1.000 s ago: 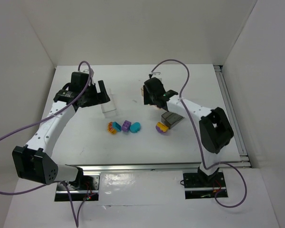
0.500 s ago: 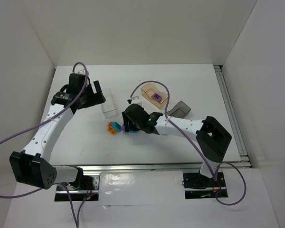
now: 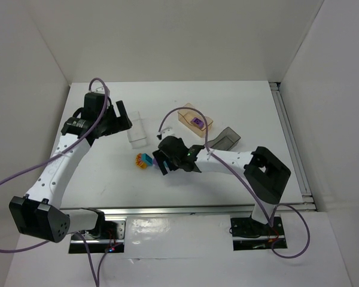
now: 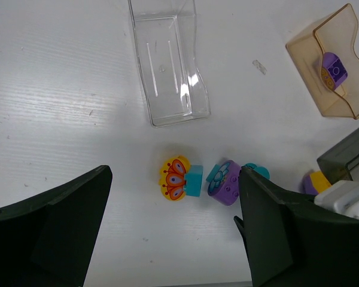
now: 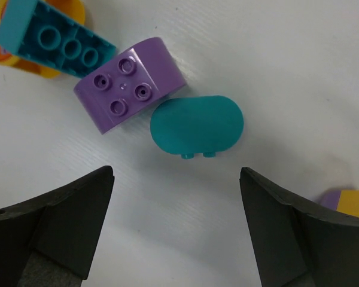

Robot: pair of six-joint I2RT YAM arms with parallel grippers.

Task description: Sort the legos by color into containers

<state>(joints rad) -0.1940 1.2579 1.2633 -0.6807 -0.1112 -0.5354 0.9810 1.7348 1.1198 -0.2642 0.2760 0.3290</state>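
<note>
Loose legos lie mid-table: a yellow butterfly brick joined to a teal one (image 4: pixel 179 178), a purple brick (image 5: pixel 128 84), a rounded teal brick (image 5: pixel 197 125) and a purple-and-yellow brick (image 4: pixel 316 181). My right gripper (image 5: pixel 176 176) hangs open and empty just short of the teal and purple bricks. My left gripper (image 3: pixel 123 115) is open and empty, raised beside the clear tray (image 3: pixel 137 130). The peach tray (image 3: pixel 188 113) holds one purple brick (image 3: pixel 197 122). The dark grey tray (image 3: pixel 226 139) stands to its right.
White walls close in the table at the back and both sides. A metal rail (image 3: pixel 290 143) runs along the right edge. Purple cables loop over both arms. The right forearm (image 3: pixel 227 160) lies low across the table in front of the dark grey tray.
My right arm swung from over the peach tray to the brick cluster and its jaws spread wide. A purple brick now shows in the peach tray. The left arm drew back slightly.
</note>
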